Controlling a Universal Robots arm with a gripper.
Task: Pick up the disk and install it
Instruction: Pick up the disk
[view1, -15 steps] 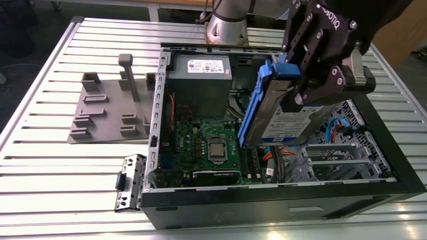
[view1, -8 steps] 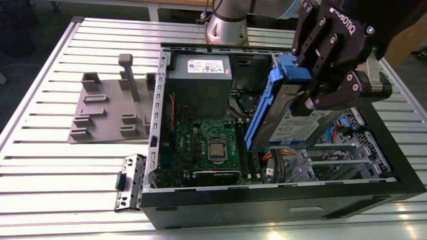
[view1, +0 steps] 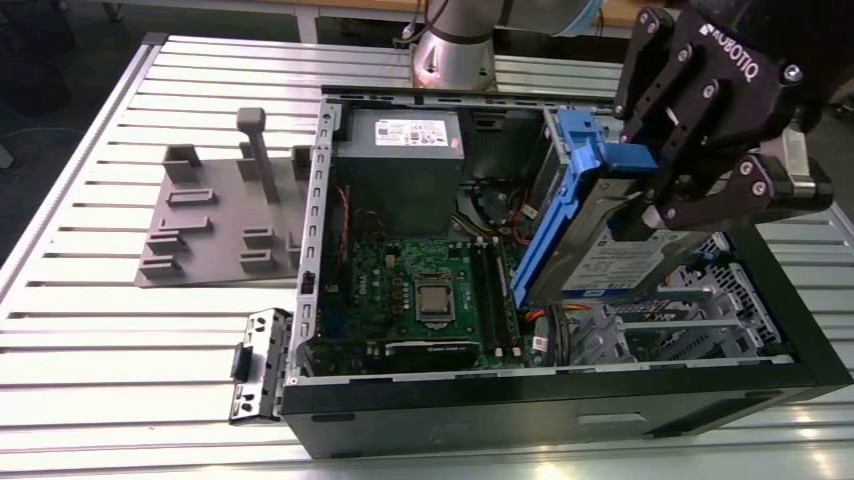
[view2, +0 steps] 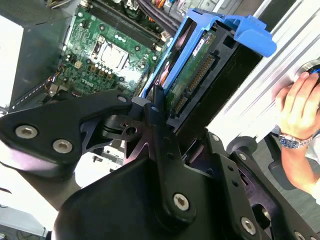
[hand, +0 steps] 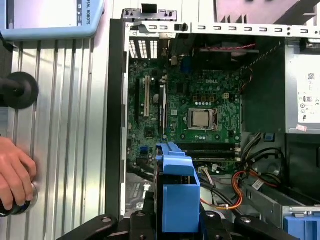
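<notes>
Up close, my gripper (view1: 657, 190) is clenched on the disk (view1: 617, 262), a finger (view2: 159, 120) on either side of its blue carrier bracket (view1: 558, 190). In the exterior view the disk hangs tilted on edge in the open computer case (view1: 534, 410), at three o'clock from the motherboard (view1: 427, 290), lower end over the drive cage (view1: 667, 322). At twelve o'clock, the power supply (view1: 398, 160); grey fixture (view1: 200, 230) out at nine on the slatted table (view1: 80, 340). A person's hand (hand: 15, 175) rests on the table beside the case.

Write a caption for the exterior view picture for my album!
Robot gripper holds the blue-framed disk tilted above the open computer case, near its green motherboard.
</notes>
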